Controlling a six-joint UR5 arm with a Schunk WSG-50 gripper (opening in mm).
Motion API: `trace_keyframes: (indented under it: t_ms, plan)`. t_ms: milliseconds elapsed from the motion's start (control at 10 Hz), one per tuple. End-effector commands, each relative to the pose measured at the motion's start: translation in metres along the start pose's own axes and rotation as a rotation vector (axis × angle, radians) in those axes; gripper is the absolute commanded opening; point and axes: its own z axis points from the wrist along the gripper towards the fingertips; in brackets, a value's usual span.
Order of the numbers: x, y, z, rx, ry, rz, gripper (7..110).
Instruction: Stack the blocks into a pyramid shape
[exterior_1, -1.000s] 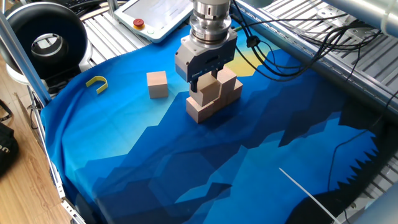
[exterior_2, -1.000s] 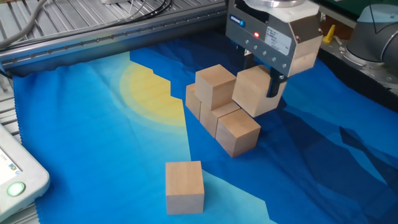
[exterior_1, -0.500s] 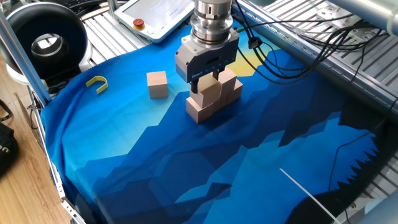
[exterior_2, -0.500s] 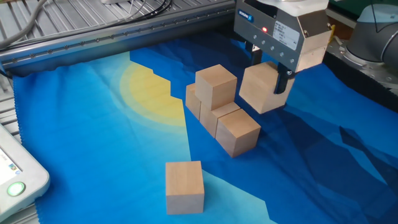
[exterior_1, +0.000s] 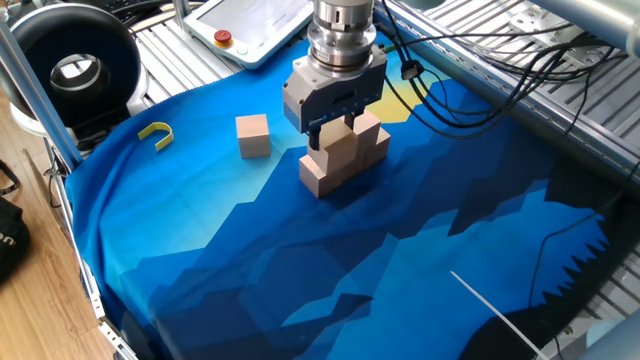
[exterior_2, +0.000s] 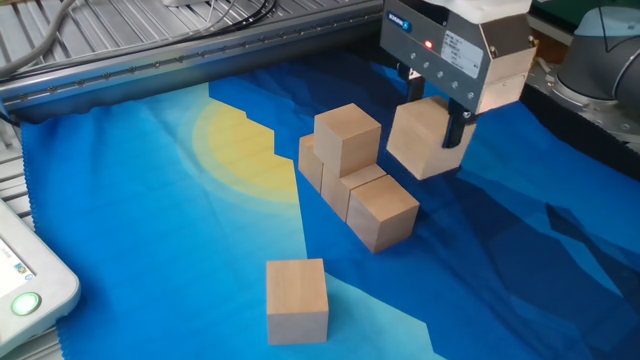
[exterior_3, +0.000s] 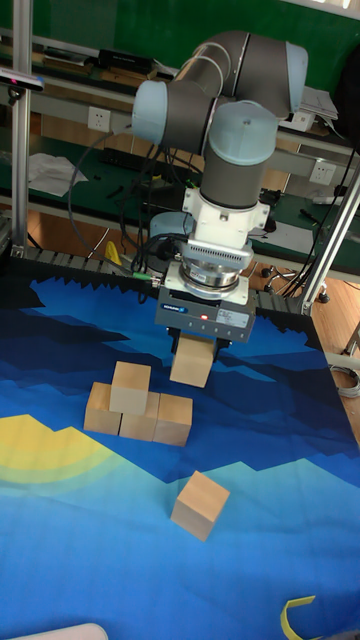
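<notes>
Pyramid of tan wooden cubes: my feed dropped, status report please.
Gripper shut on one tan wooden cube, held above the stack. Three-cube base row carries one second-tier cube. Sixth cube loose on blue cloth. Nothing obstructing.

Plain tan wooden blocks (exterior_2: 347, 140), blue mountain-patterned cloth (exterior_2: 180, 260) with yellow sun, yellow hook (exterior_1: 156, 133)

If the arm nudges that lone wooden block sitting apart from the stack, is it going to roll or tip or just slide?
The lone block is a flat-faced cube, so it would probably slide or turn rather than roll. It looks rigid, like solid wood, so it should keep its shape. It rests on the blue cloth, which might drag or bunch under it.
</notes>
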Motion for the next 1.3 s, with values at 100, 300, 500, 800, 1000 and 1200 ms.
trace_keyframes:
  t_ms: [100,300,500,800,1000,1200]
  plan:
    - [-0.031,-0.005,-0.006,-0.015,-0.044,-0.042,7]
    - [-0.054,-0.01,-0.005,-0.002,-0.057,-0.058,7]
    - [-0.066,-0.007,0.004,-0.001,-0.051,-0.054,7]
    - [-0.06,-0.008,0.013,0.0,0.017,-0.06,7]
    - [-0.057,-0.019,0.01,0.003,0.059,-0.063,7]
    - [-0.061,-0.022,0.012,0.002,0.065,-0.062,7]
